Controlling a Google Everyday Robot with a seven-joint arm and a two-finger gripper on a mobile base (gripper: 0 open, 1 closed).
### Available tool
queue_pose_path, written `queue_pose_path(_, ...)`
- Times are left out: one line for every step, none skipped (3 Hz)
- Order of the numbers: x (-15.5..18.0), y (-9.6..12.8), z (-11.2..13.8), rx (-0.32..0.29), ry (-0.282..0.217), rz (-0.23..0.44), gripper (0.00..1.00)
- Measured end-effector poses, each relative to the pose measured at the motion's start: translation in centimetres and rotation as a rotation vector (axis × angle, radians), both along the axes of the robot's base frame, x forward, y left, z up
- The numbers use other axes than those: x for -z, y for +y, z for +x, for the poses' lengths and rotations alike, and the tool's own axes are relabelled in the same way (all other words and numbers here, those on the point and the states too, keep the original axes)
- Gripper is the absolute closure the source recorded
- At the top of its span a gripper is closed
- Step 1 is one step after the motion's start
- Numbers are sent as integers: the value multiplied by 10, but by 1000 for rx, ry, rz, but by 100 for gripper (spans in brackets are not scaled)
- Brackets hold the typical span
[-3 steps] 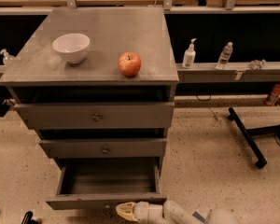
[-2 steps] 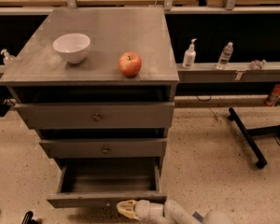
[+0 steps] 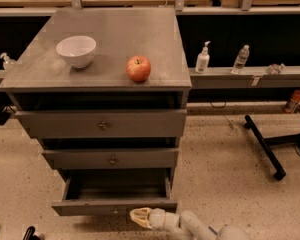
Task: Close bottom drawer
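The bottom drawer (image 3: 115, 207) of the grey cabinet is pulled out, its plain grey interior empty and its slim front panel facing me near the bottom of the view. My gripper (image 3: 136, 216) sits just below and in front of that panel, right of its centre, with its pale fingertips pointing left at the panel's lower edge. The mid-sized drawer front (image 3: 111, 159) and the tallest drawer front (image 3: 103, 124) above it are both pushed in.
A white bowl (image 3: 76, 50) and a red apple (image 3: 138, 68) rest on the cabinet top (image 3: 115, 29). Bottles (image 3: 203, 59) stand on a low shelf to the right. A black stand leg (image 3: 262, 146) lies on the speckled floor at right.
The gripper has stayed close to the drawer front; the drawer looks a little further in than before.
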State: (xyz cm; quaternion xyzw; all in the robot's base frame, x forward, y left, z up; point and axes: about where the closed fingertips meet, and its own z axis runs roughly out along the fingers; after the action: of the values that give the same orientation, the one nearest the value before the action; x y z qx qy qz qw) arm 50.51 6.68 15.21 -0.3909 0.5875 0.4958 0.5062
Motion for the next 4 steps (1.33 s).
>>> queue_pose_path(-4,7,0,-9,1,-19,100)
queue_pose_path(-17,18,22,8,-2,-36,100)
queue_pose_path(-18,18,21,9,-1,-35,100)
queue_pose_path(-18,14,36,43,-4,-41,100)
